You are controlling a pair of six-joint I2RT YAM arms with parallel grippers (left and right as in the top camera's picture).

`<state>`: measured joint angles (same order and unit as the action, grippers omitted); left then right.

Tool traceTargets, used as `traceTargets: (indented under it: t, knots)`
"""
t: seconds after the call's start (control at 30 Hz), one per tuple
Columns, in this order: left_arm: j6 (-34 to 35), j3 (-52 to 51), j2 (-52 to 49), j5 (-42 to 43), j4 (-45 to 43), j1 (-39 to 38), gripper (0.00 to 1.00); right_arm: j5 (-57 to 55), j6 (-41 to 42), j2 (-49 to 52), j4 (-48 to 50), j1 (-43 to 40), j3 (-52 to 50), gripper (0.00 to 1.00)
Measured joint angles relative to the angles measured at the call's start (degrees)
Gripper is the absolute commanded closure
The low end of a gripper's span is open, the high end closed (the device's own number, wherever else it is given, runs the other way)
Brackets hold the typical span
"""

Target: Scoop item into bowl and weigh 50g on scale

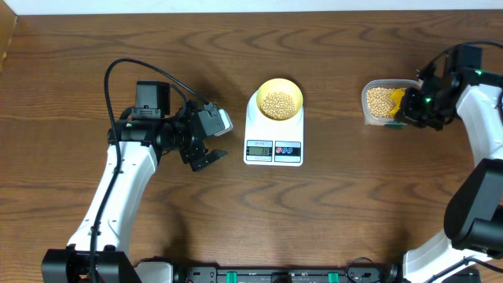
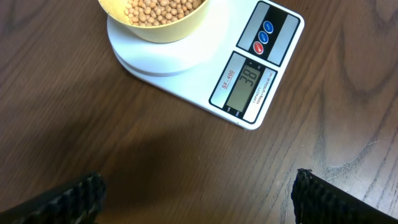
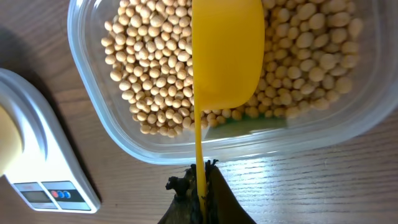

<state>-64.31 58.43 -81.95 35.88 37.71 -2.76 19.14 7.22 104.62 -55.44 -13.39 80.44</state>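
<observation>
Soybeans [image 1: 280,103] fill your bowl [image 1: 280,82] on the scale [image 1: 273,132]; likely more to add, right tool [image 3: 200,190] clamped on the scoop [image 3: 227,50], left tool [image 1: 207,157] apart.

- My pincer [image 3: 199,182] is clamped tight on the thin handle of the yellow scoop [image 3: 227,50].
- The scoop's broad end hangs over the beans [image 3: 155,81] in the clear tub [image 3: 261,144].
- The white scale [image 3: 43,155] stands to the left on the wooden table [image 3: 323,186], apart from the tub.
- An edge of the pale-yellow bowl [image 3: 7,134] shows on the scale.
</observation>
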Motion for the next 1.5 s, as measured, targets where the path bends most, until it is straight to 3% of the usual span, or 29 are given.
traceTargets:
  t: [1.5]
  knots:
    - [0.0,0.0,0.0,0.0,0.0,0.0,0.02,17.9,-1.4,0.0,4.0,-5.2,-5.3,0.99]
